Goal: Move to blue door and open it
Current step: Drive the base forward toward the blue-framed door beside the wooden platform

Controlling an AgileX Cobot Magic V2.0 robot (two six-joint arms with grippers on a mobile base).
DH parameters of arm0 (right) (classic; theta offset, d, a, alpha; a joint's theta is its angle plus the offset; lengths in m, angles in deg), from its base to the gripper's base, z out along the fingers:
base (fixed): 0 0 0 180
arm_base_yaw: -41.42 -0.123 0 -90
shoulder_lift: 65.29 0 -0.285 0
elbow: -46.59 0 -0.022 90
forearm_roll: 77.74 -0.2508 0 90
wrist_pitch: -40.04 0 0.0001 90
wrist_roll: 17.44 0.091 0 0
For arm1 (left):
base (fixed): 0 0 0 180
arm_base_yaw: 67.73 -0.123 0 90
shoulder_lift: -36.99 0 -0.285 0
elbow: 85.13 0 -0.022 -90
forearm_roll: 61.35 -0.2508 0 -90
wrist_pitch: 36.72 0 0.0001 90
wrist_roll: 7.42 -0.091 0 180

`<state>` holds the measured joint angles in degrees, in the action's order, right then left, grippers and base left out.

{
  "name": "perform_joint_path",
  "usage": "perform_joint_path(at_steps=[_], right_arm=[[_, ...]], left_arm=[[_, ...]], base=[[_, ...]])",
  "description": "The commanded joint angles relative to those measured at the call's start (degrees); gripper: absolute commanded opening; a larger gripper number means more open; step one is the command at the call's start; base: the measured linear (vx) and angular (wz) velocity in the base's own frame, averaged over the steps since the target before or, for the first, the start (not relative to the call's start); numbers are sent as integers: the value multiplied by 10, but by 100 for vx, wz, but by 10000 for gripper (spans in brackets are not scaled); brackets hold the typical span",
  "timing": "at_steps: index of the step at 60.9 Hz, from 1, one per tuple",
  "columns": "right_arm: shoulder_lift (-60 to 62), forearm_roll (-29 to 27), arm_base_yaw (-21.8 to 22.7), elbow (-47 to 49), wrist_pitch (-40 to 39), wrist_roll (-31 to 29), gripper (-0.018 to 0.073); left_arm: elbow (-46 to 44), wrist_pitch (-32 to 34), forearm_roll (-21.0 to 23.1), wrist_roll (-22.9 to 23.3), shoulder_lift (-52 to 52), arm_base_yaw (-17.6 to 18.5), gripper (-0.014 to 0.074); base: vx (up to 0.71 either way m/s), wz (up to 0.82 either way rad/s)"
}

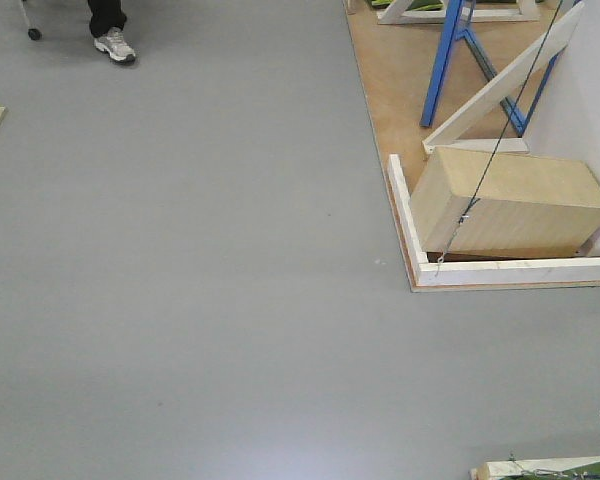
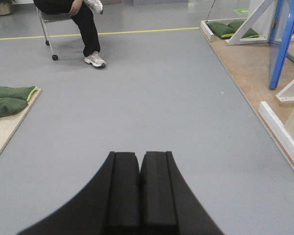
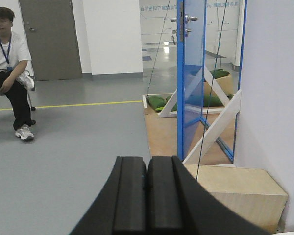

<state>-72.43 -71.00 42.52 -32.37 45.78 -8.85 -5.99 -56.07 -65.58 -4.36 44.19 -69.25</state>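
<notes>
The blue door (image 3: 192,83) stands tall and glossy ahead on the right in the right wrist view, seen nearly edge-on. Its silver lever handle (image 3: 185,19) is high up, with the lock just below it. The blue door's lower part (image 1: 444,62) also shows at the top right of the front view, and the blue door (image 2: 282,41) appears at the far right of the left wrist view. My left gripper (image 2: 139,157) is shut and empty over grey floor. My right gripper (image 3: 148,162) is also shut and empty, well short of the door.
A tan wooden box (image 1: 510,205) lies on the raised plywood platform (image 1: 400,80) edged with white boards (image 1: 404,215). White slanted braces (image 1: 500,85) and a thin cable (image 1: 500,135) stand by the door. A seated person (image 3: 7,73) is left; green bags (image 2: 10,95) lie on the left.
</notes>
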Motion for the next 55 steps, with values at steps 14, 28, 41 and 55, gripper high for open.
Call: perform_joint_path(at_steps=[14, 28, 41, 55], right_arm=[[6, 3, 0, -5, -49, -3, -4], [6, 3, 0, -5, -49, -3, -4], [6, 3, -4, -5, -51, -3, -4], [9, 3, -1, -5, -49, -3, -4]], left_arm=[[-20, 48, 0, 2, -12, 1, 71], [-20, 48, 0, 2, -13, 1, 71], [-20, 48, 0, 2, -13, 1, 71], [-18, 45, 0, 2, -15, -4, 71]], base=[[0, 0], [1, 0], [3, 0], [10, 1]])
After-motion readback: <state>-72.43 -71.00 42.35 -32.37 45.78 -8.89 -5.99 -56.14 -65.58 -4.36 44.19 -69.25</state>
